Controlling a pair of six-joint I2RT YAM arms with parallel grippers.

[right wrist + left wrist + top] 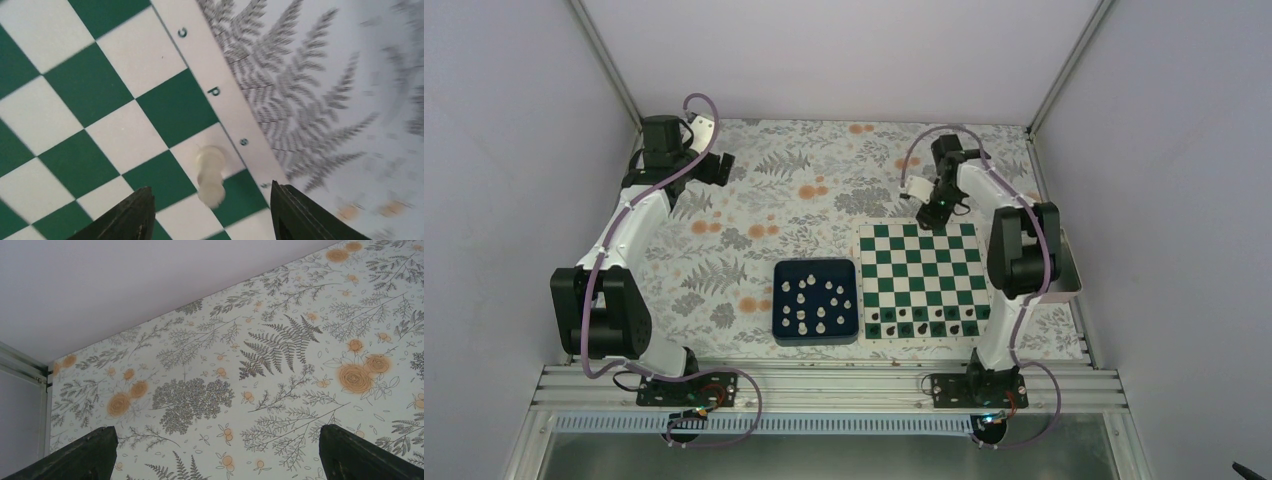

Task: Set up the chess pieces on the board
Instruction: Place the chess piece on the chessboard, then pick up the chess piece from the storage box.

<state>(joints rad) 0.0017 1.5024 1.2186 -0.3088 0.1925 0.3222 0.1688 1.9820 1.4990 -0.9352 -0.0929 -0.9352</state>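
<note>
The green and white board [921, 262] lies right of centre. Small black pieces [924, 321] fill its two near rows. Several white chess pieces [816, 300] stand in the dark blue tray [779, 298] to its left. My right gripper [931, 212] hovers over the board's far edge, open. In the right wrist view, one white piece [210, 172] stands on a white edge square of the board [75, 90], between the spread fingers of the right gripper [212, 210] and touching neither. My left gripper [716, 168] is open and empty at the far left, over bare cloth [215, 455].
A floral tablecloth [754, 225] covers the table. A white box [1072, 278] sits by the right wall behind the right arm. Walls enclose the table on three sides, with metal posts in the far corners.
</note>
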